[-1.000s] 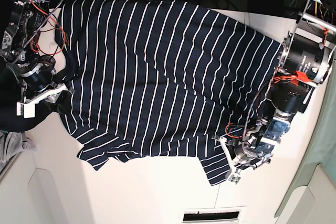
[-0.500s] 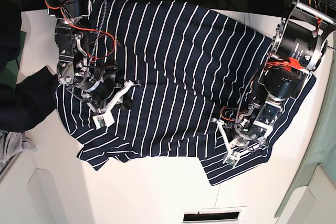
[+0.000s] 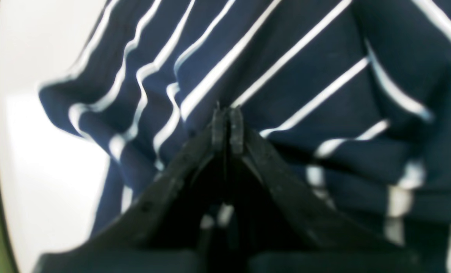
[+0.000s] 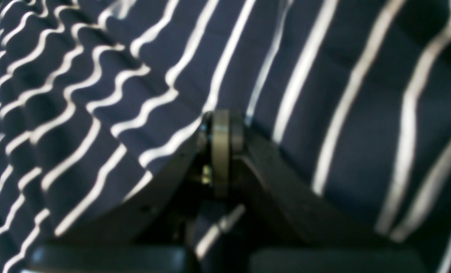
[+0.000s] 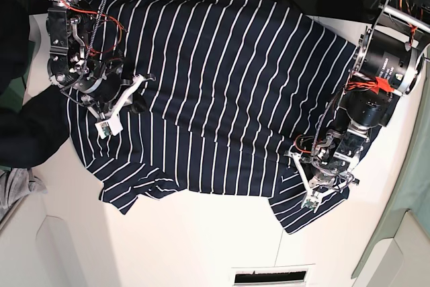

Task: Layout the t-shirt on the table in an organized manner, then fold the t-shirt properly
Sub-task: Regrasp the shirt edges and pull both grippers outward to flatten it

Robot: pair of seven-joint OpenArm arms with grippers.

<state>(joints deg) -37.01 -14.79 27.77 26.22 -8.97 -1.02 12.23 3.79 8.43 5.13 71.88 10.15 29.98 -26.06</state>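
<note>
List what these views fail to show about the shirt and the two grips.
- Left gripper: both wrist views blurred; no fabric shows between its shut tips.
- Right gripper: whether it pinches the t-shirt is unclear.
- Base view: the right arm hides the shirt beneath; its top edge runs into dark background.

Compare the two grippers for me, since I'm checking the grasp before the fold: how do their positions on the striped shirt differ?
The left gripper sits at the dark navy white-striped t-shirt's sleeve near the white table's bare front; the right gripper sits over the opposite side, surrounded by fabric. Cloth bunches into folds by the left gripper, while it ripples in small waves by the right gripper. Both are shut over the shirt.
</note>
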